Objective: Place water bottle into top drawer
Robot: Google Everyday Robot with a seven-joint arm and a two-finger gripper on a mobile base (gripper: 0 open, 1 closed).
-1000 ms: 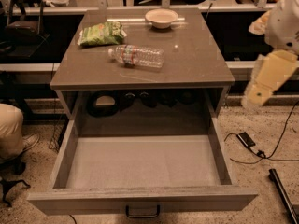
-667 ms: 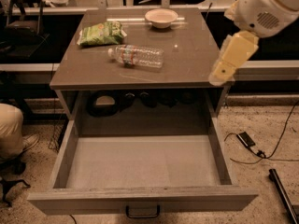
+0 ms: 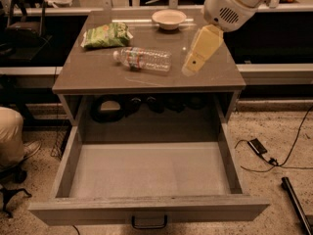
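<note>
The water bottle (image 3: 145,59) lies on its side on the cabinet top (image 3: 98,75), white cap to the left. The top drawer (image 3: 149,169) is pulled fully open below it, with nothing on its pale floor and a dark handle (image 3: 149,223) on its front. My gripper (image 3: 190,68) hangs from the arm's white wrist at the upper right. It hovers over the cabinet top just right of the bottle's base, apart from it and holding nothing.
A green snack bag (image 3: 107,35) and a white bowl (image 3: 168,18) sit at the back of the cabinet top. A person's knee and shoe (image 3: 12,143) are at the left. Cables and a small black box (image 3: 258,147) lie on the floor at the right.
My arm has swung left from beside the cabinet to over its top, bringing the gripper close to the bottle's right end. The bottle and drawer have not moved.
</note>
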